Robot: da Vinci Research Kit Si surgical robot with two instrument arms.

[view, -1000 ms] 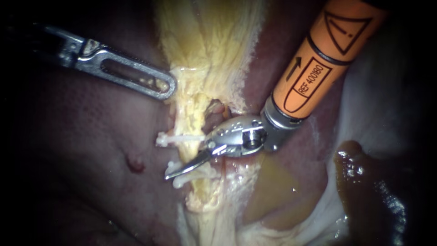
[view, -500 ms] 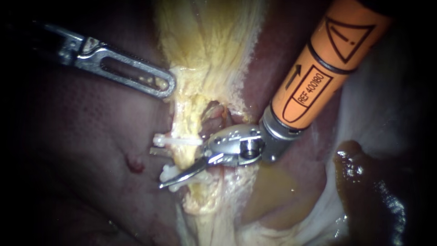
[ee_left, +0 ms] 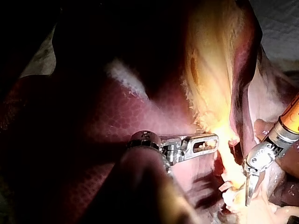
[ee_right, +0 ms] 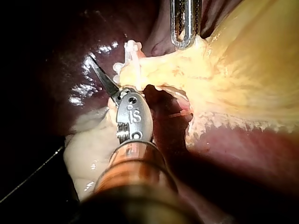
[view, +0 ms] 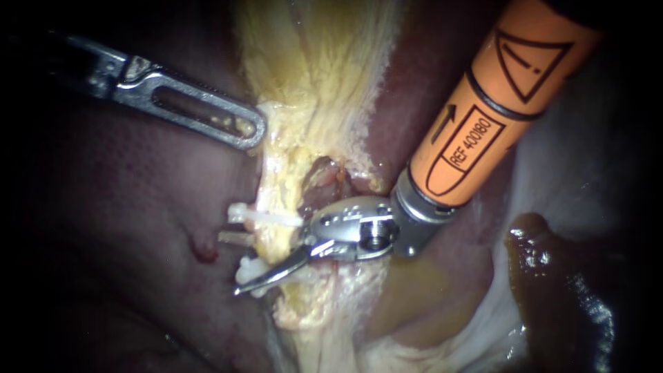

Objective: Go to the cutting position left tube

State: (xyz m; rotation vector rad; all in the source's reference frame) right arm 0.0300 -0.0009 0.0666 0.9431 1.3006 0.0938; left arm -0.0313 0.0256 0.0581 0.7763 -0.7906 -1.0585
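Blades of my right tool [view: 230, 265] stand open around the left tube [view: 280, 238], one tip poking out past it, the other lying right by the lower of two white clips [view: 266, 218]. My left tool [view: 248, 130] touches yellow tissue [view: 318, 83] higher up; its grip I cannot tell. The approach looks nearly done. Next, line the blades up between the clips, not on one.

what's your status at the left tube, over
right instrument jaws open, straddling the left tube between two white clips. left instrument at the yellow tissue edge, apart from the cutting site. nothing blocking.
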